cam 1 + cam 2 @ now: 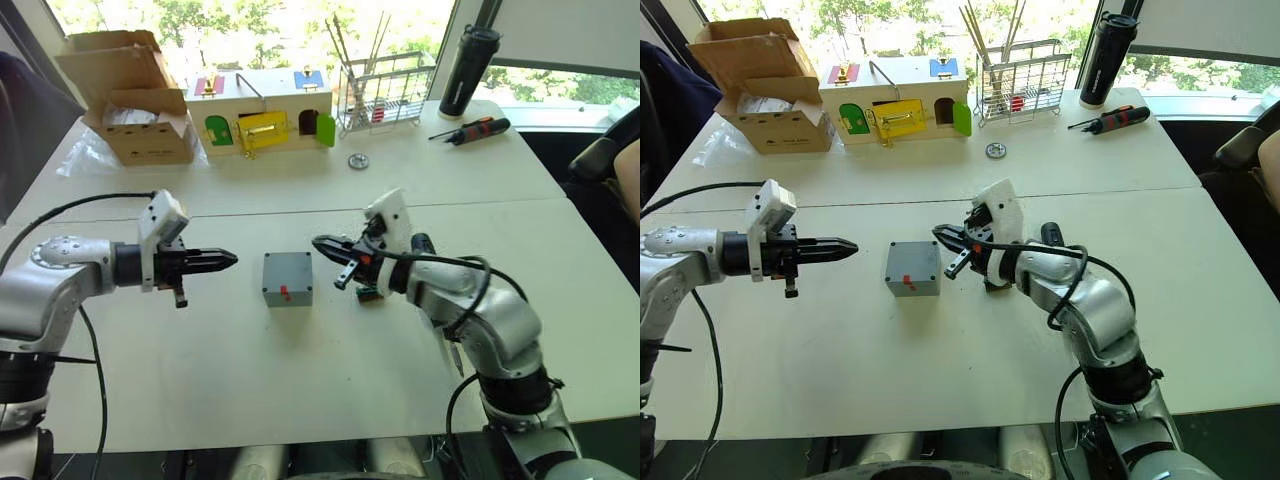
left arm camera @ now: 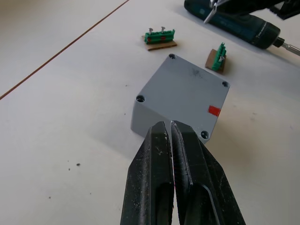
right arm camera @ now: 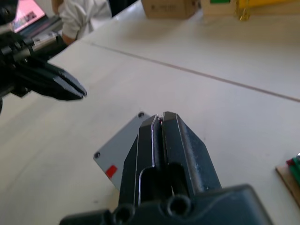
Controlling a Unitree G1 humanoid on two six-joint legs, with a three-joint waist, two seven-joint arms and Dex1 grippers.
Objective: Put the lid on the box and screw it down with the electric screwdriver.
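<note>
The small grey box with a red mark stands on the white table between my two grippers. The flat grey lid lies on top of it, with a screw head at each corner. My left gripper hovers just left of the box, shut and empty; its tips point at the box's near edge. My right gripper hangs just right of the box, its fingers also shut with nothing between them. The dark electric screwdriver lies on the table behind my right gripper, its metal bit pointing toward me.
Two small green terminal blocks lie by the screwdriver. Along the back stand a cardboard carton, a wooden box with coloured doors, a wire rack, a black bottle and a red-and-black hand screwdriver.
</note>
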